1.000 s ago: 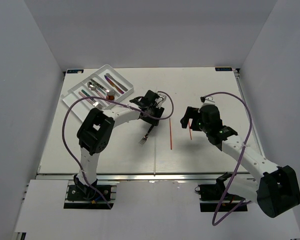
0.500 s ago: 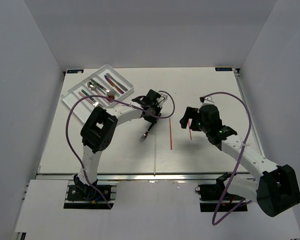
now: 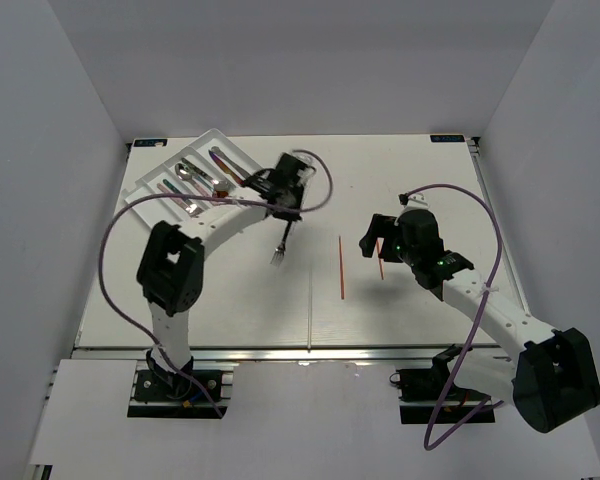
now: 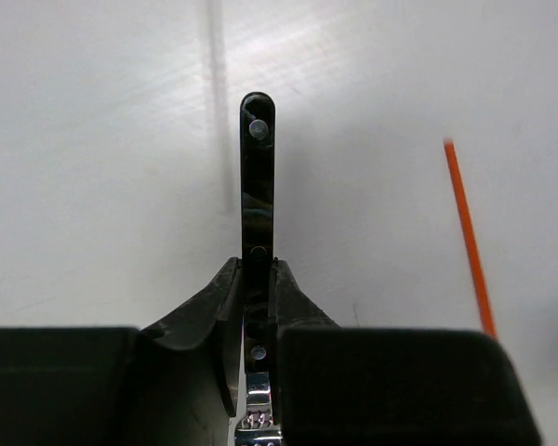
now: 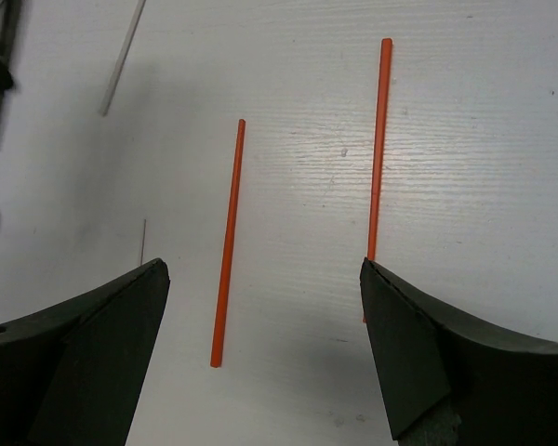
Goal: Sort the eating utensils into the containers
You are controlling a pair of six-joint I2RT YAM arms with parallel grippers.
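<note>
My left gripper (image 3: 285, 200) is shut on a fork (image 3: 281, 242) with a dark handle, which hangs above the table just right of the white cutlery tray (image 3: 248, 160). In the left wrist view the dark handle (image 4: 258, 186) sticks out from between the closed fingers (image 4: 298, 307). The tray holds several utensils, among them a silver spoon (image 3: 185, 172) and an iridescent piece (image 3: 230, 166). Two thin red sticks lie on the table: one (image 3: 341, 268) at the centre, one (image 3: 381, 258) partly under my right gripper (image 3: 373, 232). The right gripper (image 5: 265, 307) is open and empty above both sticks (image 5: 228, 242) (image 5: 378, 139).
The tray sits slanted at the table's far left. A thin whitish stick lies near the middle of the white table. Grey walls enclose the table on three sides. The right arm's purple cable (image 3: 485, 215) loops over the right side.
My left gripper has moved up and left toward the tray, carrying the fork with it. The right arm and both red sticks have not moved.
</note>
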